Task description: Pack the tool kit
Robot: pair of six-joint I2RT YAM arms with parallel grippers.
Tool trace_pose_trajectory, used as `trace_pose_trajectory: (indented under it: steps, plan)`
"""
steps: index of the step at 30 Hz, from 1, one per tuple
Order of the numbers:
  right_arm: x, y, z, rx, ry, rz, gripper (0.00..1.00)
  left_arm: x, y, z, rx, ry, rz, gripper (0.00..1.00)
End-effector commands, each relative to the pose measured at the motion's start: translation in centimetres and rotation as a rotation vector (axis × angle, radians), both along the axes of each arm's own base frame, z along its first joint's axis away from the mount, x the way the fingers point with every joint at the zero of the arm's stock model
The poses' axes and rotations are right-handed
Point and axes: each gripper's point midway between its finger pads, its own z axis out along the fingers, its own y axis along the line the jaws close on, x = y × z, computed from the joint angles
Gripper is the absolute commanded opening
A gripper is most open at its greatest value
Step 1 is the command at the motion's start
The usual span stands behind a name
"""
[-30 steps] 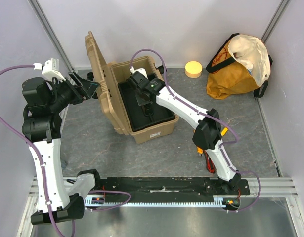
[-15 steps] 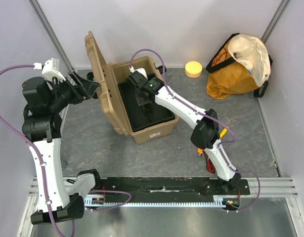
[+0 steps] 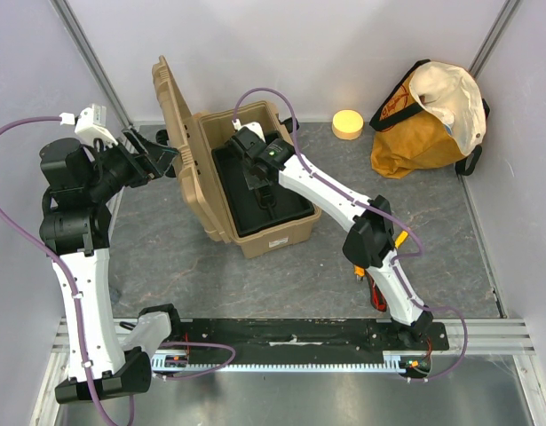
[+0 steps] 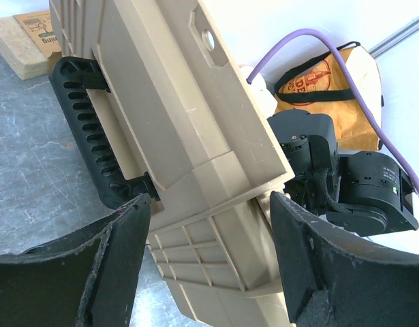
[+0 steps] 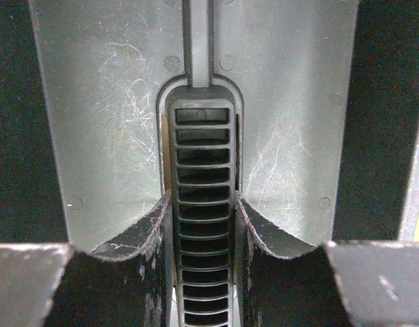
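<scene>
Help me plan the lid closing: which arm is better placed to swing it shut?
Left, probably. The left pincer is open, just outside the upright lid on the tool kit. The right pincer grips a ribbed black handle inside.

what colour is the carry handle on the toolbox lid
Black, ribbed with slots, on the tan toolbox; the handle shows best in the left wrist view.

A scuffed dark grey plastic panel (image 5: pixel 114 102) fills the right wrist view, marked with fine white scratches and small round dimples. Down its middle runs a black ribbed plastic bar with a ladder of slots (image 5: pixel 202 204), set in a rounded recess. The right hand (image 5: pixel 203 235) has its two black fingers (image 5: pixel 151 235) closed against either side of this bar. Dark bands border the panel left and right.
</scene>
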Motion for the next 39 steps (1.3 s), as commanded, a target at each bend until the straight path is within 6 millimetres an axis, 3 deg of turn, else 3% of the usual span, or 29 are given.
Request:
trace_pose_trajectory:
  steps: [1, 7, 10, 24, 28, 33, 39]
  plan:
    - [0.7, -1.7, 6.0, 0.047, -0.113, -0.053, 0.0, 0.1, 0.3, 1.3, 0.046, -0.065, 0.006, 0.76]
    - [0.7, -1.9, 7.3, 0.062, -0.139, -0.059, 0.0, 0.1, 0.3, 1.3, 0.046, -0.066, 0.005, 0.77]
    - [0.8, -1.8, 6.9, 0.058, -0.131, -0.05, 0.0, 0.1, 0.3, 1.3, 0.046, -0.065, 0.006, 0.76]
    - [-1.3, -1.7, -2.1, -0.067, 0.075, 0.026, 0.0, 0.3, 0.4, 1.2, 0.047, -0.064, 0.008, 0.76]
    - [-1.1, -2.4, -3.3, -0.108, 0.079, 0.006, 0.0, 0.3, 0.4, 1.2, 0.049, -0.066, 0.009, 0.76]
    - [-0.5, -2.2, -1.8, -0.08, 0.043, -0.013, 0.0, 0.3, 0.4, 1.1, 0.049, -0.063, 0.009, 0.77]
    - [0.5, -1.5, 3.4, 0.012, -0.055, -0.023, 0.0, 0.1, 0.4, 1.3, 0.051, -0.07, 0.012, 0.76]
